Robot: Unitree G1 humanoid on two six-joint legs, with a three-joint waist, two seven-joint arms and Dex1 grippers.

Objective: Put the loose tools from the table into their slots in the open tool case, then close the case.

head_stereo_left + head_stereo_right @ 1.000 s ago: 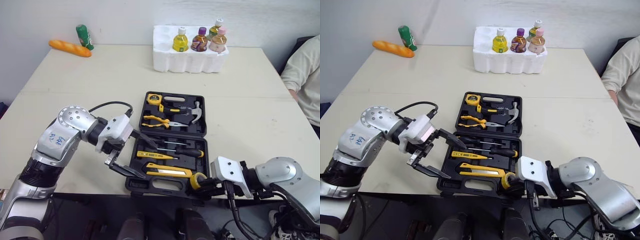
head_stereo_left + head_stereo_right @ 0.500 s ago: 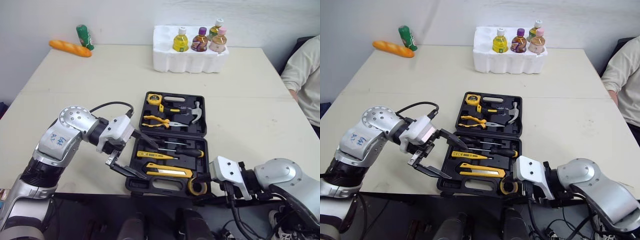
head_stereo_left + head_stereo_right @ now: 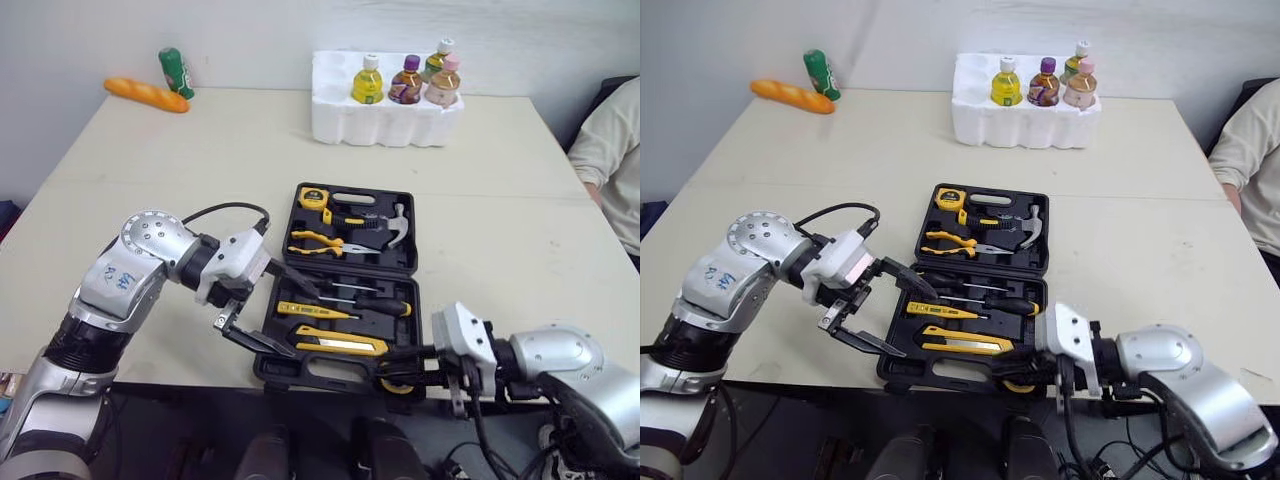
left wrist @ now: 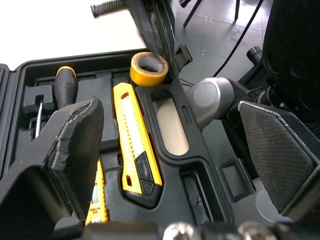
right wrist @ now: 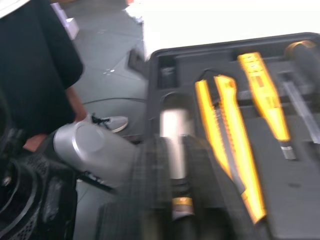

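Observation:
The black tool case [image 3: 417,292] lies open near the table's front edge, and in it are a tape measure [image 3: 312,197], pliers [image 3: 318,240], a hammer [image 3: 395,224], screwdrivers [image 3: 372,305] and a yellow utility knife [image 3: 340,343]. My right gripper [image 3: 388,366] reaches in from the right, shut and empty above a yellow tape roll [image 3: 400,385] at the case's front right corner; the roll [image 4: 148,68] stands by the knife's end. My left gripper [image 3: 298,322] hangs open over the case's left edge, with nothing between its fingers.
A white foam tray [image 3: 385,115] with several bottles stands at the back. An orange bread loaf [image 3: 147,94] and a green bottle [image 3: 176,72] lie at the far left corner. A person's sleeve [image 3: 610,150] shows at the right edge.
My right gripper has risen a little above the tape roll at the case's front right corner, its wrist turning a little. The left arm has stayed put.

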